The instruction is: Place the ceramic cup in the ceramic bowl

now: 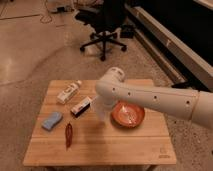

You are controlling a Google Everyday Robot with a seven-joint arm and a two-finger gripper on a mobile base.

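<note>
The ceramic cup [102, 111] is small and pale. It hangs just under the end of my white arm, a little above the wooden table [110, 146]. My gripper [100, 104] holds the cup from above, and the arm's wrist hides most of it. The ceramic bowl [120, 121] is orange-brown and shallow with pale streaks inside. It sits on the table just right of the cup, partly under my forearm. The cup is beside the bowl's left rim, not inside it.
A white labelled bottle [69, 92] lies at the table's back left, with a dark-and-white box [81, 106] beside it. A blue sponge [52, 120] and a thin red item [68, 134] lie at the left front. A black office chair [106, 25] stands behind the table.
</note>
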